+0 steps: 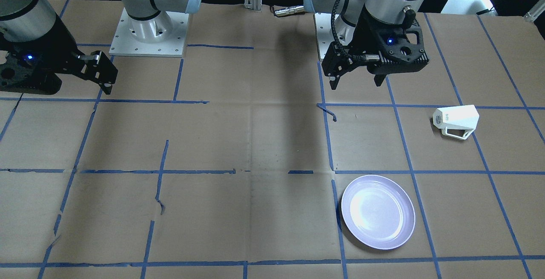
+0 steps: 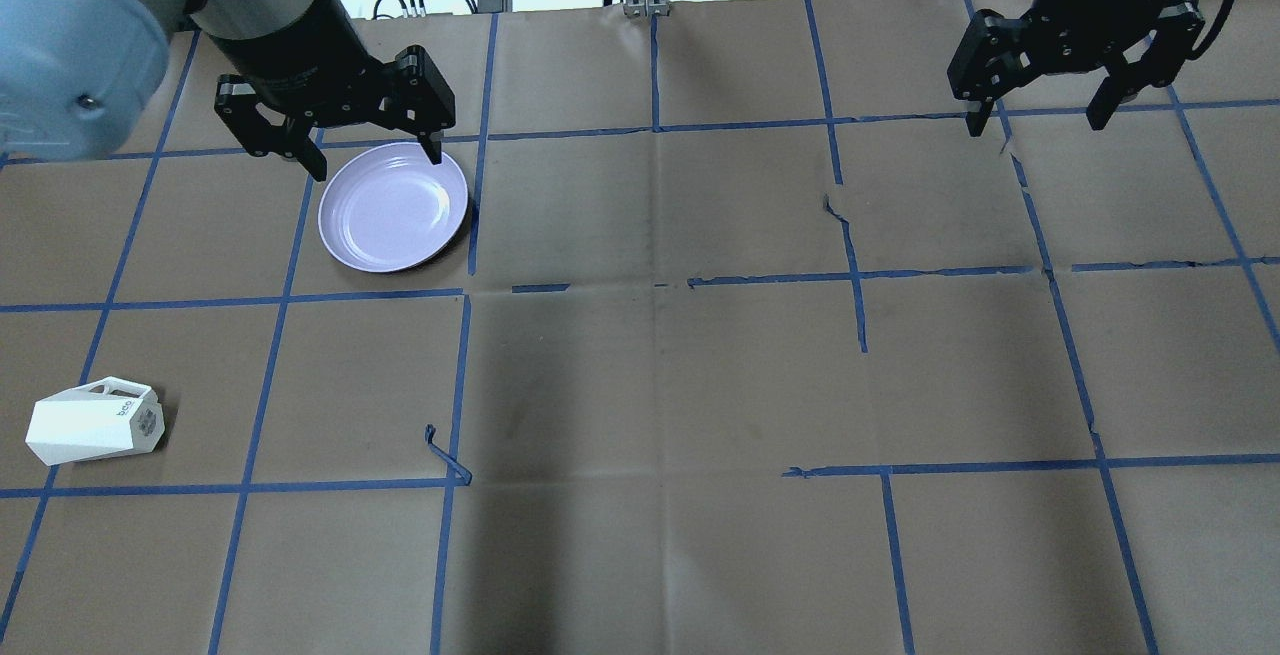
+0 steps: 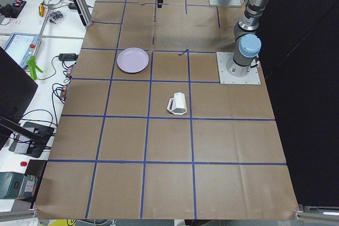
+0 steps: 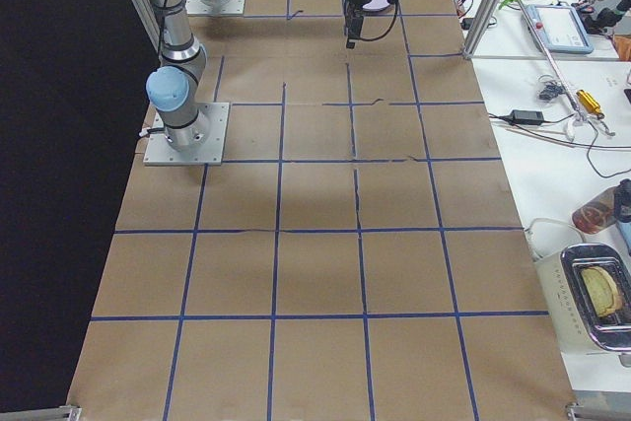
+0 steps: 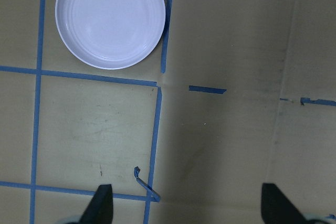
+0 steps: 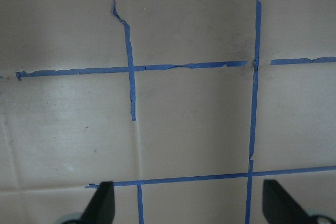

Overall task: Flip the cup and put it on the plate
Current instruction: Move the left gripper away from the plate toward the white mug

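Note:
The white faceted cup [image 1: 456, 118] lies on its side on the paper-covered table, handle toward the operators' side. It also shows in the overhead view [image 2: 95, 422] and the exterior left view [image 3: 178, 104]. The pale lavender plate [image 1: 378, 211] lies flat and empty about one grid square away, and shows in the overhead view [image 2: 393, 206] and the left wrist view [image 5: 110, 20]. My left gripper [image 2: 376, 165] is open and empty, high above the table, apart from cup and plate. My right gripper [image 2: 1033, 127] is open and empty, high over the table's other half.
Brown paper with a blue tape grid covers the table [image 2: 660, 365]. A loose curl of tape [image 2: 445, 455] sticks up near the middle. The two arm bases [image 1: 149, 32] stand at the robot's edge. Off the table, a bench with cables and tools [image 4: 562, 66] runs along the operators' side.

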Tool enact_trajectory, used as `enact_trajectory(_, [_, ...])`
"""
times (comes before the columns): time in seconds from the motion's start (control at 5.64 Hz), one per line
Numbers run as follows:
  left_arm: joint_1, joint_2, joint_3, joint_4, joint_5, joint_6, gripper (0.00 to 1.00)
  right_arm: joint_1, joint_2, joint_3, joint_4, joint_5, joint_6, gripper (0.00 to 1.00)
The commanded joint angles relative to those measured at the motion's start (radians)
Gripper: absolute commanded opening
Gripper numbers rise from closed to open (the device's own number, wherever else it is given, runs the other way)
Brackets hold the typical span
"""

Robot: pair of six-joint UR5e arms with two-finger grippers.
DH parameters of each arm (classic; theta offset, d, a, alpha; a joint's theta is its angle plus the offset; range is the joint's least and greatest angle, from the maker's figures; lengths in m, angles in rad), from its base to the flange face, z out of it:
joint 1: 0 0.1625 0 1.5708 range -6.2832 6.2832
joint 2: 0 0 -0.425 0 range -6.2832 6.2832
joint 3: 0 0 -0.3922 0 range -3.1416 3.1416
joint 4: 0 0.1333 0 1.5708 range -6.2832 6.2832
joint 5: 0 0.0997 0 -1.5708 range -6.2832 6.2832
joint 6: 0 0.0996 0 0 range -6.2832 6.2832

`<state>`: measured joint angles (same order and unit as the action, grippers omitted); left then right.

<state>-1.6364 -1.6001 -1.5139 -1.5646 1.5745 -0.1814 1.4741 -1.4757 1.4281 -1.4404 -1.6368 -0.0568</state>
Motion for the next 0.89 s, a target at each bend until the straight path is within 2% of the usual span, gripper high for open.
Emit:
enact_trajectory(0.0, [0.003,0.002,-0.002,0.0,0.002,0.002,0.98,0.0,0.0,0.0,0.0,0.0,0.0,1.0])
enact_trajectory(0.18, [0.007,0.002,-0.002,0.0,0.006,0.029,0.98,0.0,0.0,0.0,0.0,0.0,0.0,1.0])
enact_trajectory(0.35, [0.076,0.008,-0.002,-0.005,0.001,0.093,0.98,0.0,0.0,0.0,-0.002,0.0,0.0,1.0])
enact_trajectory(0.71, [0.371,0.072,-0.026,-0.087,-0.004,0.465,0.99,0.0,0.0,0.0,0.0,0.0,0.0,1.0])
